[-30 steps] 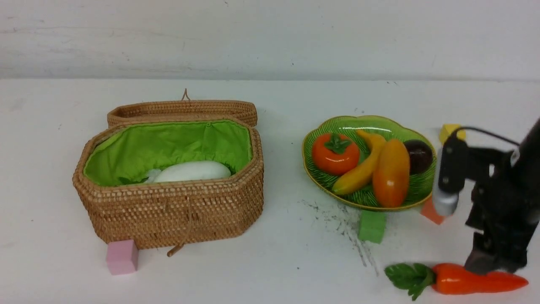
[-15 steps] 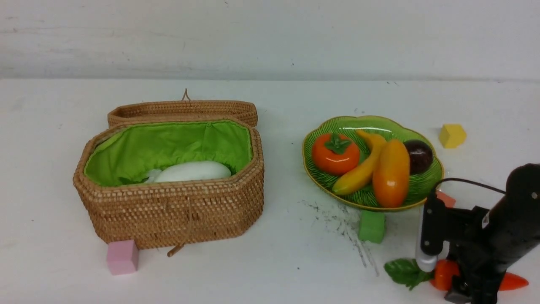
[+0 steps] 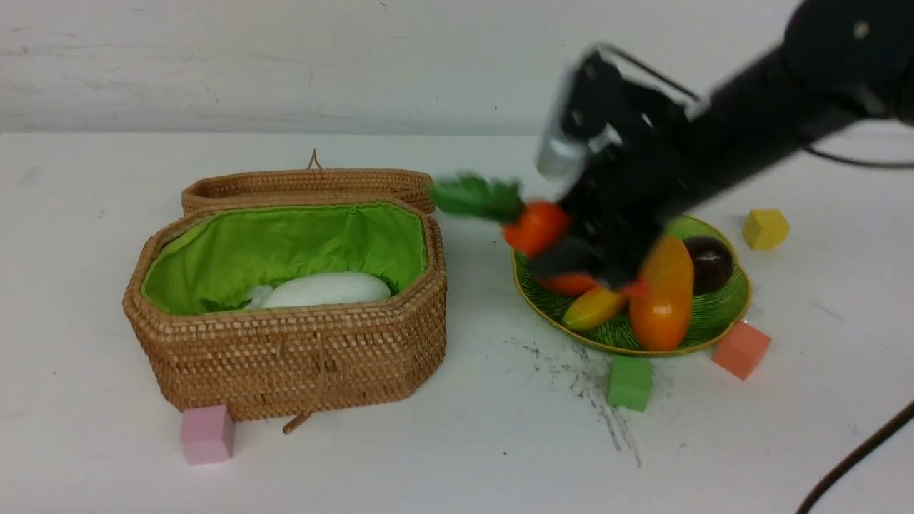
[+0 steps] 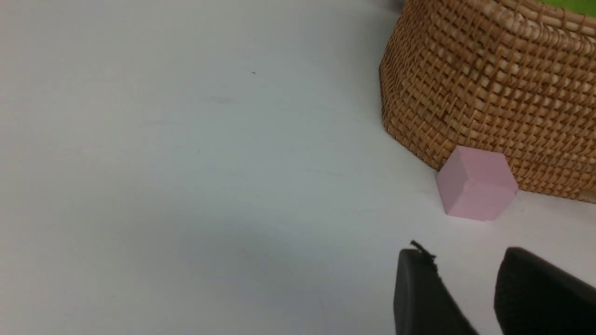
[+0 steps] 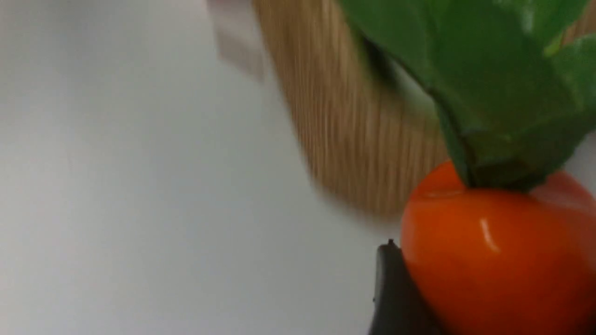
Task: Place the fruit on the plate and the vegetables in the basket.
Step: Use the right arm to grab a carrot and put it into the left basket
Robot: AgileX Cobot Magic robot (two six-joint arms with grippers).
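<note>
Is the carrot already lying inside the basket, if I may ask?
No, the carrot hangs in the right claw above the table, between the basket and the plate.

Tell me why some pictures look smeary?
Front view: the right claw and carrot are smeared by fast motion, while the basket stays sharp. Right wrist view: the basket streaks, but the carrot looks crisp. Left wrist view: the pink cube is sharp.

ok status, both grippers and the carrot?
Right gripper shut on carrot, airborne over plate's left edge. Left gripper idle, empty, near pink cube. Basket open, radish inside; path clear.
</note>
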